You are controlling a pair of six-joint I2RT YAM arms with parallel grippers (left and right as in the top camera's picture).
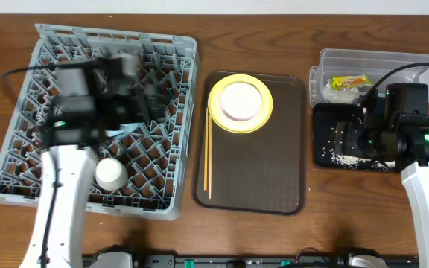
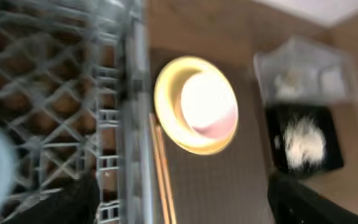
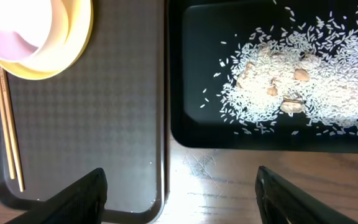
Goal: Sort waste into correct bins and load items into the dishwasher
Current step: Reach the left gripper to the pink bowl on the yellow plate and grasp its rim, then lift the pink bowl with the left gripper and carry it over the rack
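— Black fingers of your right gripper (image 3: 180, 177) stand spread wide with nothing between them, over bare table (image 3: 229, 174) just right of the brown serving tray (image 3: 92, 124). Where is the risk?

— Close by. The black tray (image 3: 191, 81) lies just beside the serving tray's right rim; whether they touch, I cannot tell. Its rice grains (image 3: 303, 68) and light-brown scraps (image 3: 272, 90) lie loose in a shallow pan. If you dip low, a finger could knock it and scatter grains onto the wood.

— And on the serving tray?

— The plate (image 1: 265, 108) sits at its far end with a pale bowl (image 1: 239, 100) inside. Lift the plate tilted and the bowl may slide off. The chopsticks (image 1: 208, 156) lie flat along its left rim, thin and likely to roll from a pinch.

— Your left gripper (image 2: 182, 180)?

— Its fingers look parted too, and empty, above the dish rack (image 1: 162, 164) left of the serving tray. That view is badly smeared, and a peg could catch a finger.

— What stays unclear?

— I cannot find the light-blue bowl for certain. A white round piece (image 1: 112, 173) sits in the rack. From above, your right arm (image 1: 404, 112) covers part of the black tray. The snack wrapper (image 1: 348, 81) lies in the clear tub (image 1: 378, 53), right of the serving tray's far end.
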